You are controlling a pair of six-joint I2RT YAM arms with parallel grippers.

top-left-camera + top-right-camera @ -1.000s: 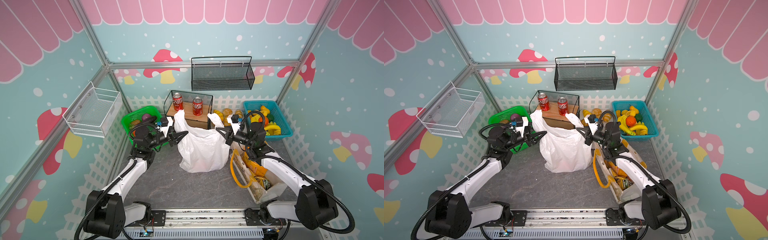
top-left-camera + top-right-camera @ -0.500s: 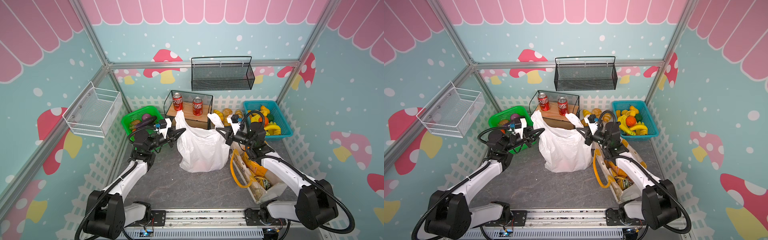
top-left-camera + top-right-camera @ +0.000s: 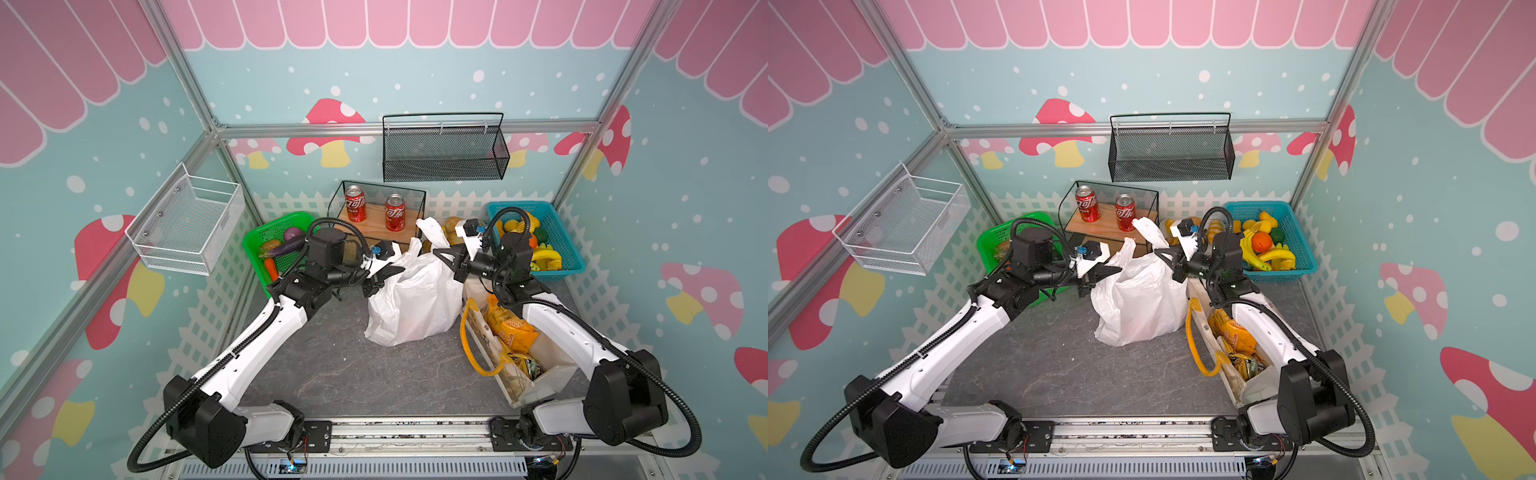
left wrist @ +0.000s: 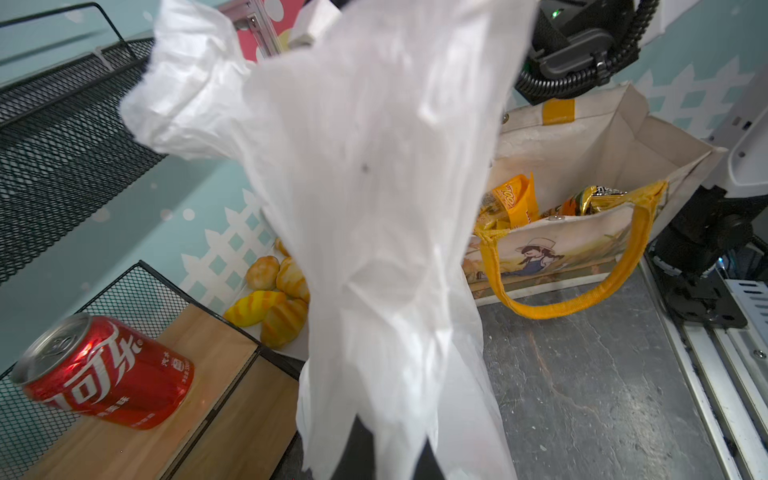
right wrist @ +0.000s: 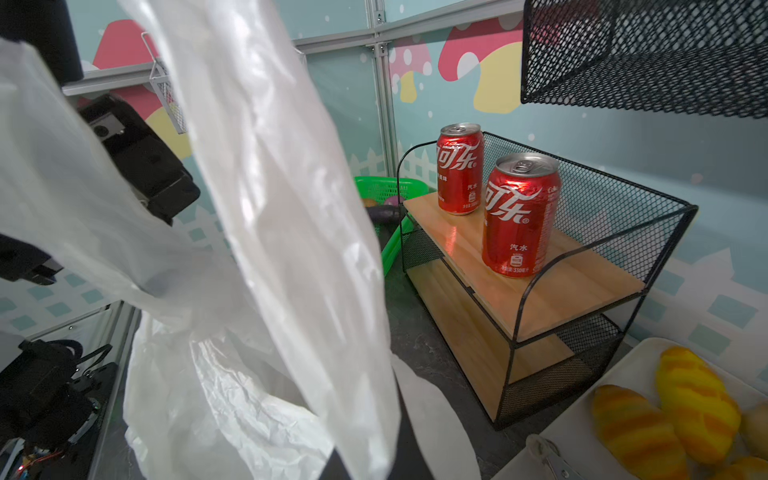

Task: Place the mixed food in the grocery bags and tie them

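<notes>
Grey tabletop (image 3: pixel 332 365) is occupied centrally by a white plastic bag (image 3: pixel 415 299), its two handles pinched tight in the left gripper (image 3: pixel 392 272) and right gripper (image 3: pixel 441 254); snack packets (image 3: pixel 511 330) are seen inside the cream tote (image 3: pixel 550 361) alongside.

**Place:** robot lab cell dressed as a toy grocery shop.

**Shell:** aluminium frame (image 3: pixel 407 126); printed walls (image 3: pixel 415 79) with pink awning (image 3: pixel 374 23), mushrooms (image 3: pixel 328 124) and picket fence (image 3: pixel 286 203).

**Fittings:** black mesh basket (image 3: pixel 442 153) on the wall, above and beyond both grippers. White wire basket (image 3: pixel 187 220) hangs well outward of the left gripper (image 3: pixel 392 274).

**Stock:**
- cola cans (image 3: pixel 355 203) on a shelf (image 3: pixel 376 216) just behind the grippers
- green basket (image 3: pixel 282 217) of toy vegetables (image 3: pixel 286 245) behind the left gripper
- blue basket (image 3: pixel 519 205) of toy fruit (image 3: pixel 540 249) behind the right gripper (image 3: pixel 442 257)
- carrier bag (image 3: pixel 415 299) between the grippers

**Machinery:** two arms (image 3: pixel 257 340) bolted to a rail (image 3: pixel 407 434) nearest me.
</notes>
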